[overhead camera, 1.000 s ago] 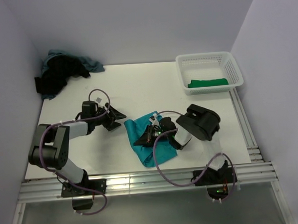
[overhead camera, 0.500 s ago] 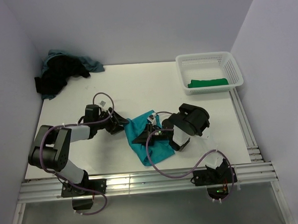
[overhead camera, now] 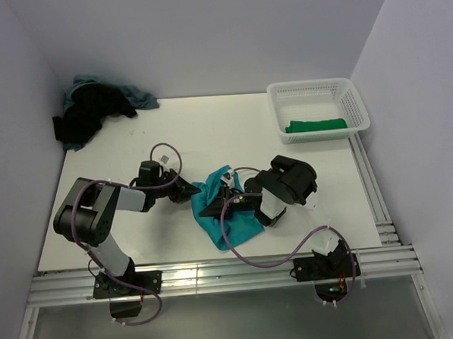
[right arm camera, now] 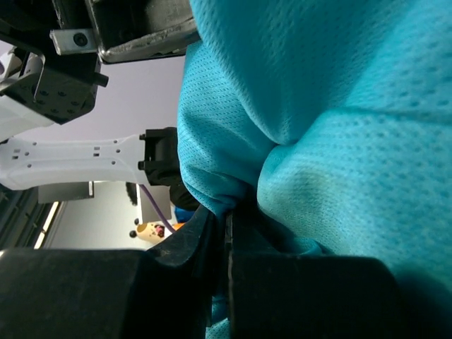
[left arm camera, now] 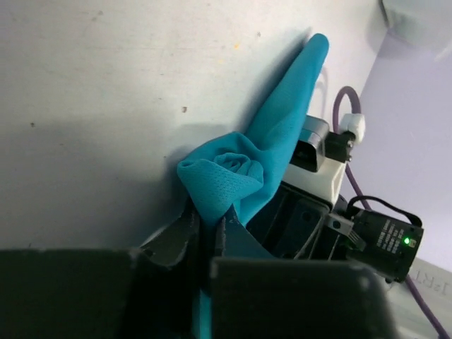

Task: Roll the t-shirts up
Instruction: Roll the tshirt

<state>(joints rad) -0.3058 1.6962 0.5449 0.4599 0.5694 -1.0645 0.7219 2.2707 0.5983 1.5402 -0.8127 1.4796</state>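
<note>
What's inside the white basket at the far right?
One green t-shirt, bundled long and narrow, lies along the near wall of the white lattice basket. Whatever might lie beneath it is covered by the shirt.

basket (overhead camera: 316,135): white plastic lattice, far-right corner of my bench (overhead camera: 224,131)
bench: white, metal rails (overhead camera: 217,275) along near edge
</note>
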